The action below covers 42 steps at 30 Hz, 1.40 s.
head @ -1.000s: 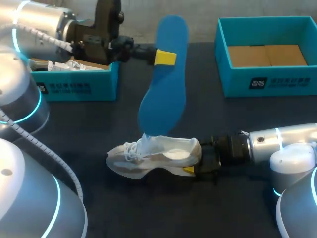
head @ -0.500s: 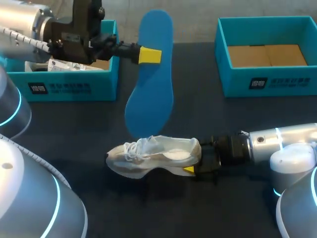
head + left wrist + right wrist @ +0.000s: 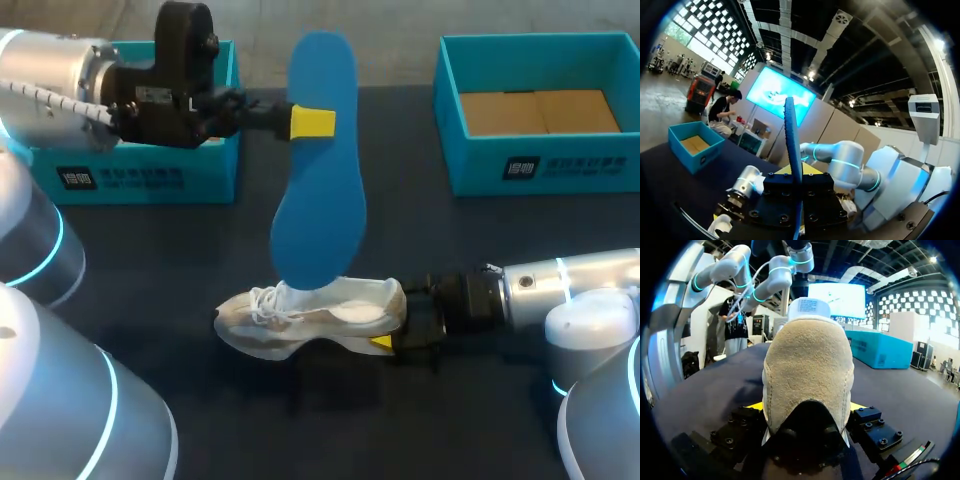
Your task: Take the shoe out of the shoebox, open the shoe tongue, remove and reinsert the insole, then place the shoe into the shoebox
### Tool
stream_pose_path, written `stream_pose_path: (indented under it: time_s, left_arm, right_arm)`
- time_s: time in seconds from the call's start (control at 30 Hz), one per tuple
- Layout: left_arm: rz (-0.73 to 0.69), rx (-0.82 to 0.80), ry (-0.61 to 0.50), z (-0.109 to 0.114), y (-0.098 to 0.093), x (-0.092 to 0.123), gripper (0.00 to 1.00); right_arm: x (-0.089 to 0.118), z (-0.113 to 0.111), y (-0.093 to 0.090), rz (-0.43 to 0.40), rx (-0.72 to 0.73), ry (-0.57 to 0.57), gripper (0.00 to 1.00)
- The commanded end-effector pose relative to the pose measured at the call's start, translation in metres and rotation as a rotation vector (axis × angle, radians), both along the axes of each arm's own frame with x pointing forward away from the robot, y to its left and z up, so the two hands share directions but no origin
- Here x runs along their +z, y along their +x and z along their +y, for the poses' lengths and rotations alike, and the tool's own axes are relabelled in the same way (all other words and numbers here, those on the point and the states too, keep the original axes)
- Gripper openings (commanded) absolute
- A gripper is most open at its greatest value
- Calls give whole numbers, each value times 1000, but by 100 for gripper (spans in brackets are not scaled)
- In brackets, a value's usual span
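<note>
Now left pincer clamps the blue insole upright — right pincer grips the shoe heel.

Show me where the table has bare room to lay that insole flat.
Bare table lies between the shoe and the right shoebox, between the shoe and the left shoebox, and on the shoe's near side. It is crowded at the shoe itself: the insole in the left gripper reaches down to it, and the right gripper clamps its heel.
</note>
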<state>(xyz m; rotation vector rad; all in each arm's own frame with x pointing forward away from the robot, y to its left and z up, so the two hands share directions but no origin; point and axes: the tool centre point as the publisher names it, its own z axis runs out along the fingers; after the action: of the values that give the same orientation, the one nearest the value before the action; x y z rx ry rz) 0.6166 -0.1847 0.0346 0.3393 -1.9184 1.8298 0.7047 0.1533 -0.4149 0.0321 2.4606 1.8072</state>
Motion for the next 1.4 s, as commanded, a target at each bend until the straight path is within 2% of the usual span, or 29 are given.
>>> stream_pose_path:
  time_s: [0.03, 0.5, 0.77, 1.23, 1.27, 1.4]
  left_arm:
    - [-13, 30, 9, 1, -13, 8, 0]
    - [20, -10, 1, 12, -15, 21, 0]
    - [0, -38, -3, 13, -23, 33, 0]
    - [-4, -42, 1, 14, -25, 34, 0]
    - [-4, -42, 1, 14, -25, 34, 0]
    - [-4, -42, 1, 14, -25, 34, 0]
  right_arm:
    - [0, 1, -2, 1, 0, -7, 0]
    - [0, 1, -2, 1, 0, -7, 0]
    - [0, 1, -2, 1, 0, -7, 0]
    - [0, 1, -2, 1, 0, -7, 0]
    - [0, 1, -2, 1, 0, -7, 8]
    - [0, 1, -2, 1, 0, -7, 27]
